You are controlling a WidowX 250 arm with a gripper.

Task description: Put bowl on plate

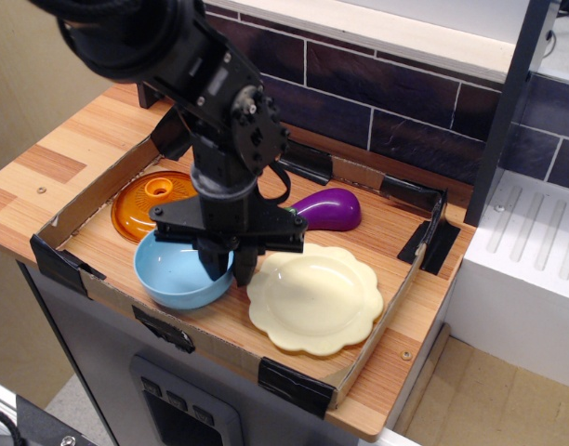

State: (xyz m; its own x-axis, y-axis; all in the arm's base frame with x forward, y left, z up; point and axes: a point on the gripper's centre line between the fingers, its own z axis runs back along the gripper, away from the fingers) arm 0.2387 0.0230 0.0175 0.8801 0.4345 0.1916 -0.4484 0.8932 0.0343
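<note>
Although the bowl (178, 272) is not yet on the plate (314, 297), the grasp seems to be made; the gripper (227, 267) has its jaws drawn together on the bowl's right rim, one finger inside and one outside, so I judge it is clamped on the rim. Relative to the plate, the bowl sits just to the left, on the floor of the cardboard tray (294, 376), its rim very near the scalloped edge of the plate but whether they touch I cannot tell. What is left, in my judgement: to lift the bowl, carry it a short way to the right, and set it down in the hollow of the plate. Behind the plate lies a purple eggplant (329, 209); far to the left and behind is an orange lid (151, 203). Neither stands in the short path; only the raised rim of the plate must be cleared.
</note>
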